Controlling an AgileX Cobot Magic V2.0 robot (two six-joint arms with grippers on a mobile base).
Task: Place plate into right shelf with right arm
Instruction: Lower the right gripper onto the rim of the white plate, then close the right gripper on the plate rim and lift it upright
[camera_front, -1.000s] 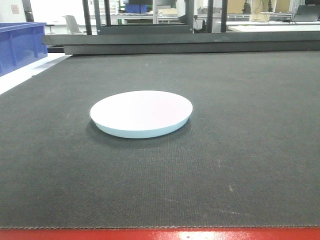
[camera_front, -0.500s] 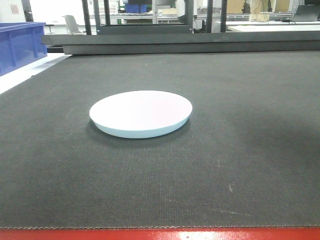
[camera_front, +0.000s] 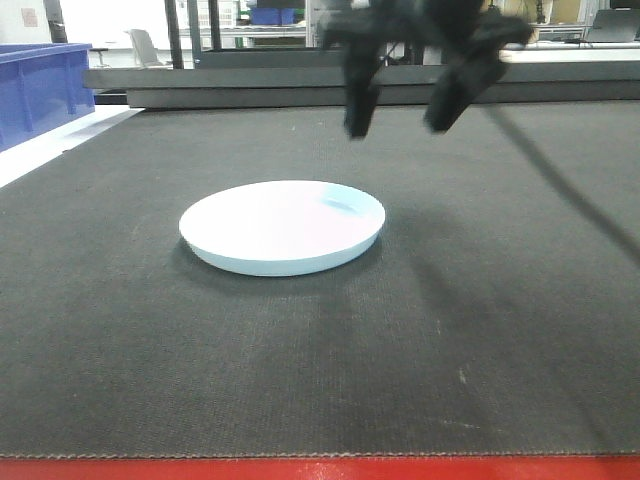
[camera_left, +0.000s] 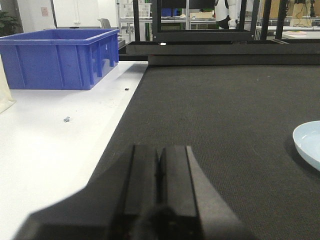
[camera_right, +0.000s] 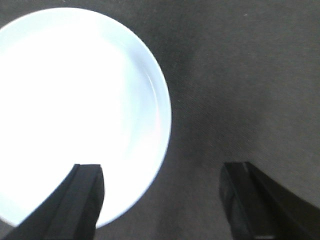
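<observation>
Plate flat on mat | right hand spread — hovering above

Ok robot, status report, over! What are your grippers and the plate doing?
Right gripper open above plate rim. Left gripper shut. Plate flat on mat, untouched. Nothing in between.

The right gripper hangs in mid-air at the top of the front view, its two black fingers spread wide apart and pointing downward, while the left gripper sits higher and level, its own fingers pressed flat together.
</observation>
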